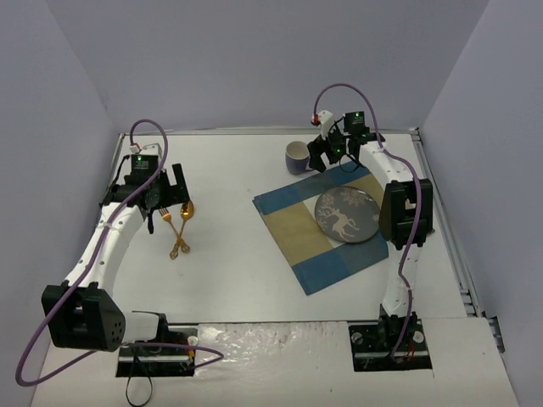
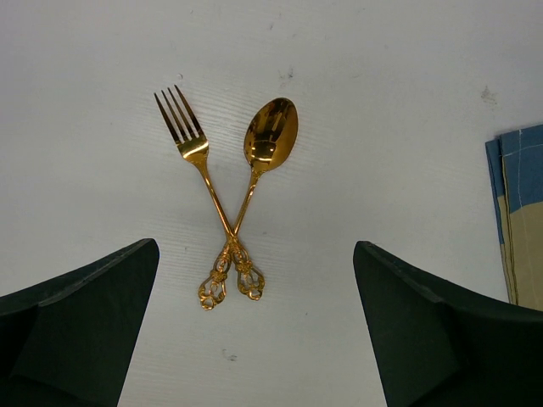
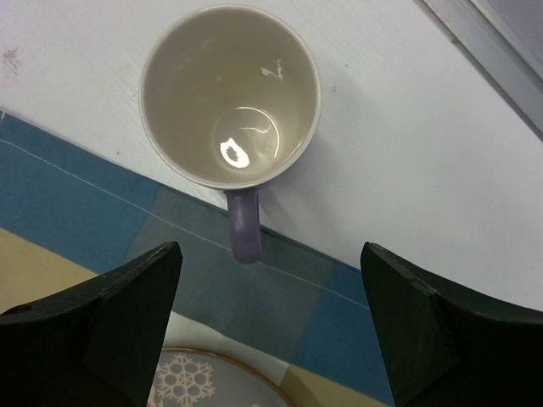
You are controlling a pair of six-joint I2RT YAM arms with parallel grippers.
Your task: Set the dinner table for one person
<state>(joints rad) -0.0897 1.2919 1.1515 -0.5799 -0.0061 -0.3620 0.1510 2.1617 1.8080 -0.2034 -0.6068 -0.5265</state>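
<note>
Dinner table (image 1: 237,280): placemat (image 1: 288,222) bearing plate (image 1: 346,215) at 3 o'clock; mug (image 1: 297,157) at 1 o'clock; crossed fork (image 1: 168,218), spoon (image 1: 187,211) at 9 o'clock

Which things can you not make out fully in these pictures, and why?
Plate: right wrist view, cut off by the bottom edge.
Placemat: left wrist view, cut off by the right edge.
Mug handle: top view, hidden behind the right gripper.
Fork and spoon: top view, too small for detail.

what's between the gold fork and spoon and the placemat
Nothing: only bare white tabletop lies between the crossed fork and spoon and the placemat, as the left wrist view shows.
</note>
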